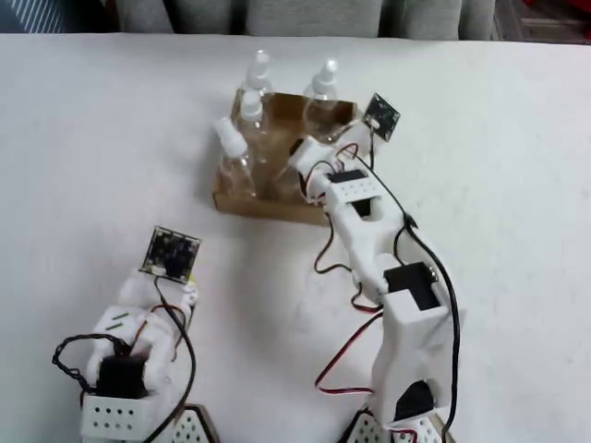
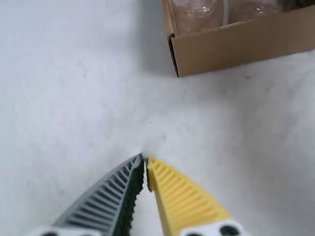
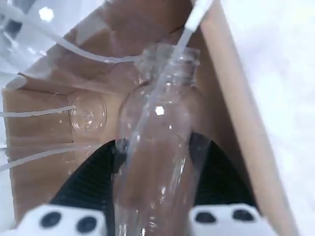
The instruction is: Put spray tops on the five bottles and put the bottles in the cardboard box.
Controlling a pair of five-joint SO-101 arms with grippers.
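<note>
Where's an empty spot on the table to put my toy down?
The table is bare left of the cardboard box, and also right of the right arm. The strip between the box and the left gripper is free. Inside the box is crowded: bottles and the right gripper holding one.

A brown cardboard box was seen open at the top. 4 clear bottles were stood upright in it, each fitted with a white spray top. A 5th bottle, also clear, was placed inside the box just beside 1 wall. Its neck was left uncapped, with a thin white tube passed down into it.
</note>
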